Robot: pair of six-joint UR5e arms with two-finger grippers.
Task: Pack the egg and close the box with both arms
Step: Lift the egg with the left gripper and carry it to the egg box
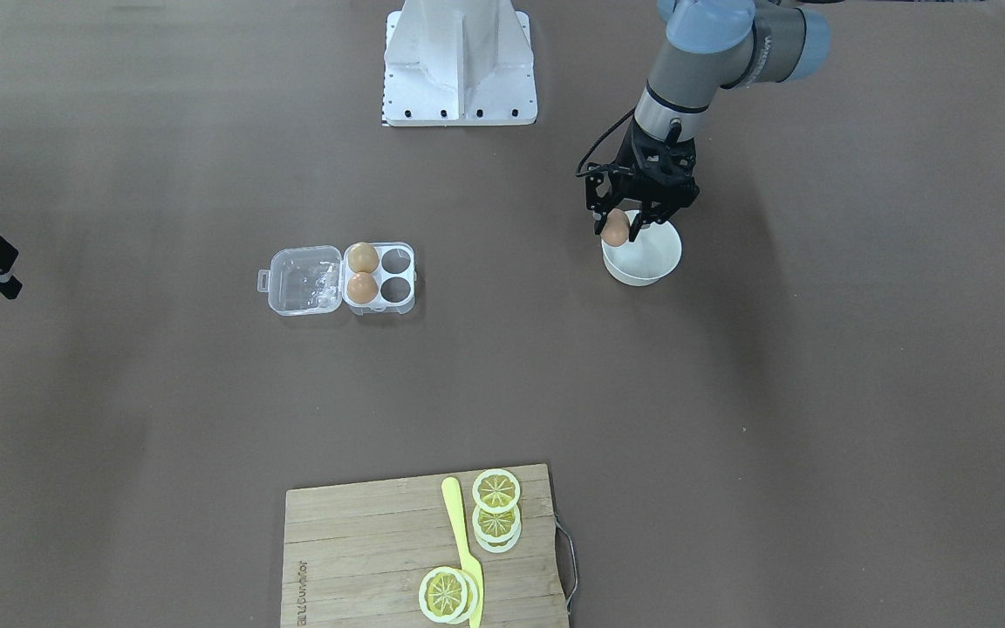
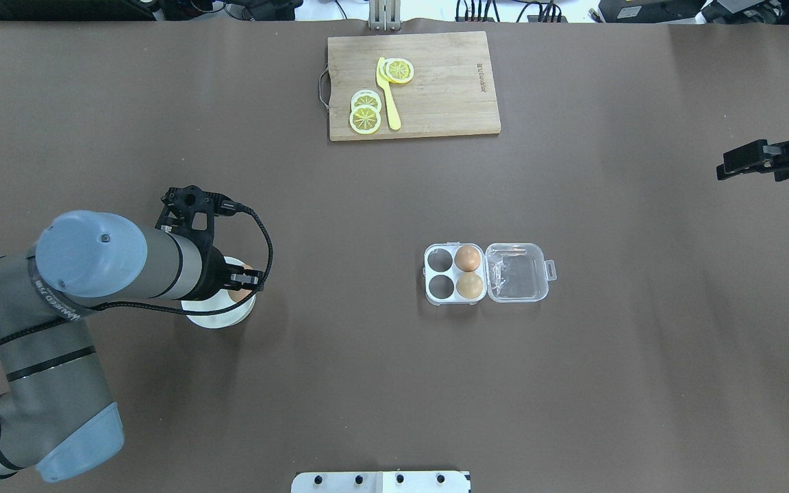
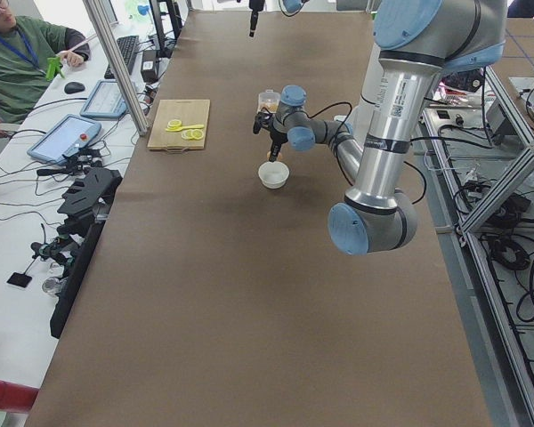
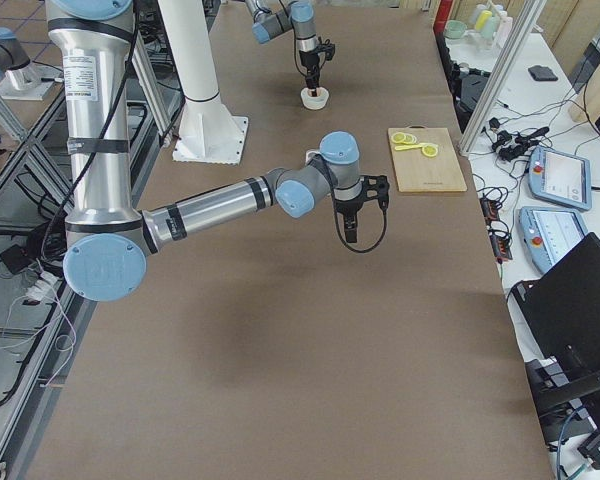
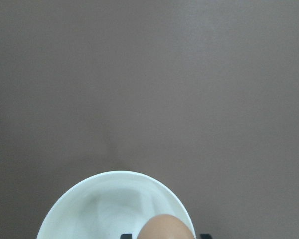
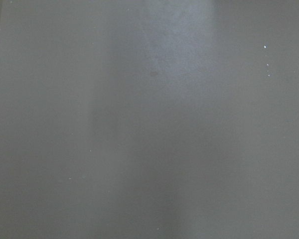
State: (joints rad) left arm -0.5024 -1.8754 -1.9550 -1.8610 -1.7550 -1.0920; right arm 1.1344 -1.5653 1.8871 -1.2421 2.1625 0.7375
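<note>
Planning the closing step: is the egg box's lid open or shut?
Open: the box's clear lid lies flat beside the four uncovered cells.

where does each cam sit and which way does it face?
Front: across the table, facing the pedestal, steeply down; left arm, left tool holding egg above bowl.
Overhead: behind the pedestal, looking forward and down; left arm on view's left, right tool at right edge.
Left side: table end, along the table; left arm near.
Right side: opposite end; right arm near.
Left wrist: down on bowl and egg.
Right wrist: table only, no tool.
Shared: front and overhead both show box, mirrored.
</note>
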